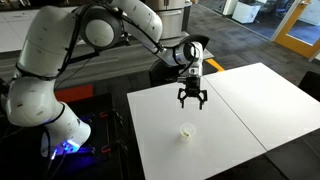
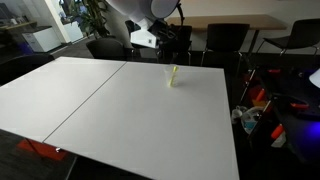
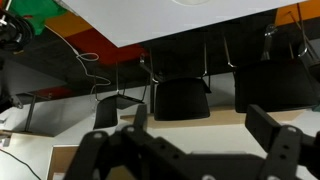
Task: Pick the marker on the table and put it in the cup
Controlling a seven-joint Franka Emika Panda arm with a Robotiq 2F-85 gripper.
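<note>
The clear cup (image 1: 186,129) stands on the white table (image 1: 240,110), well away from the seam. In an exterior view the yellow-green marker (image 2: 172,73) stands upright inside the cup (image 2: 172,81), its top above the rim. My gripper (image 1: 192,98) hangs well above the table, behind the cup, with its fingers spread and nothing between them. In the wrist view, which stands upside down, the two dark fingers (image 3: 200,135) are wide apart and empty. The cup's rim (image 3: 190,2) just shows at the top edge on the table (image 3: 150,25).
Black office chairs (image 3: 180,95) stand along the table's far edge (image 2: 200,45). The robot's base and cables (image 1: 65,140) sit beside the table. Clutter and a red item (image 2: 262,110) lie off the table's side.
</note>
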